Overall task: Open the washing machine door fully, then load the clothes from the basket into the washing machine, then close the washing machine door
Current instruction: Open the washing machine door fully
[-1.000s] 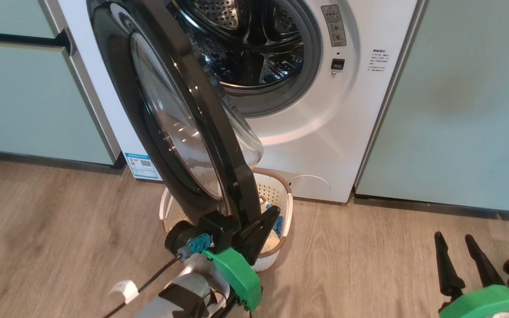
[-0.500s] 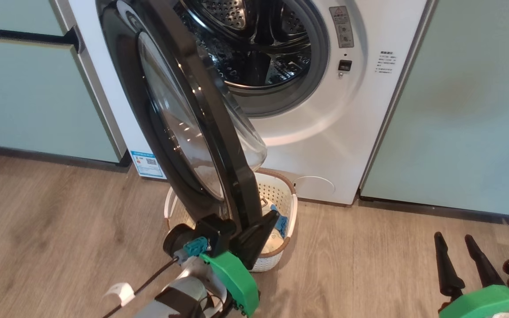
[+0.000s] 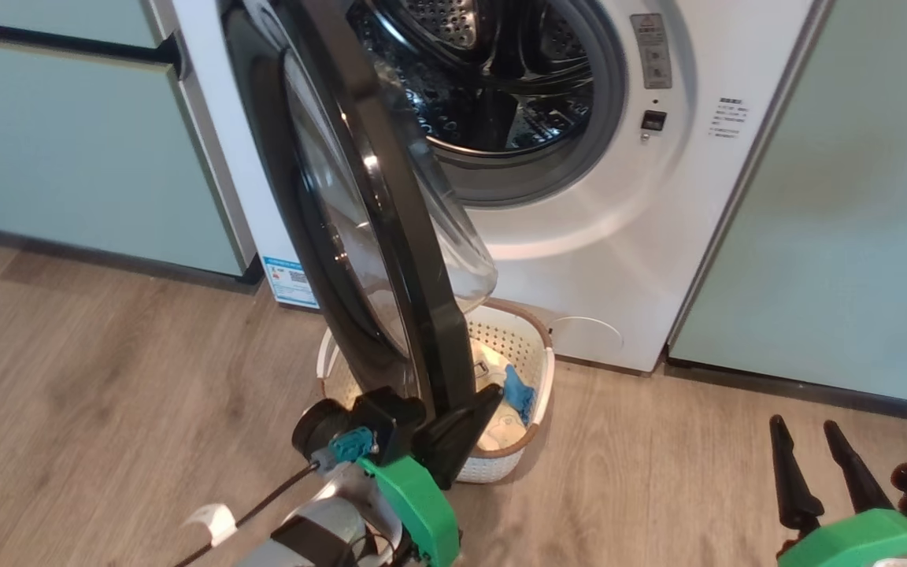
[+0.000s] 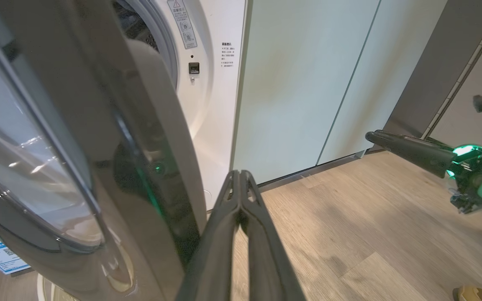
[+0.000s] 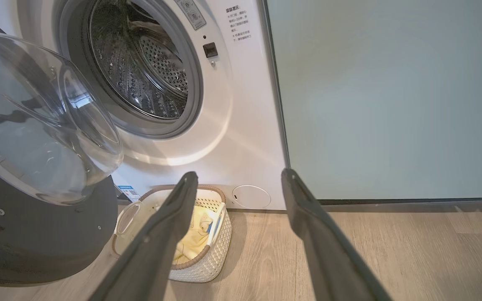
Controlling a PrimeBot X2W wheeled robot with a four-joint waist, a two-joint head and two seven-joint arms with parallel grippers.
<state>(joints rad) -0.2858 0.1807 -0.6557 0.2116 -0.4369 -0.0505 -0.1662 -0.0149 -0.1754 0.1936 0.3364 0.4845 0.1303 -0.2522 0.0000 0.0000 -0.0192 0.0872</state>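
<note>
Our left fingers (image 4: 220, 238) are pressed tip to tip with nothing between them, a closed wedge lying just beside the inner side of the large round washing machine door (image 3: 402, 236), with its wide glossy black rim and bulging clear glass window. We judge that the left gripper (image 4: 239, 179) is shut this way to push rather than hold: a stiff, narrow blade low on the rim can sweep the door outward. Whether the fingers actually touch the rim we cannot tell.

The door stands about edge-on to our head, roughly square to the front of the big white front-loading washing machine (image 3: 619, 260), so the opening step seems unfinished. The perforated steel drum (image 3: 485, 79) lies exposed behind it.

Under the door's lower edge, on the floor close before the machine, sits the small cream perforated plastic basket (image 3: 493, 471) with a brown rim. In it lie the soft pale yellow clothes (image 3: 501, 429) with a bright blue piece (image 3: 518, 394).

Well apart to our right, the right gripper (image 3: 804, 425) hovers low over the wood-grain floor (image 3: 107, 409). Its fingers (image 5: 161, 234) are spread wide and empty, likely held ready for reaching into the basket. Pale teal cabinets (image 3: 68, 157) flank the machine.
</note>
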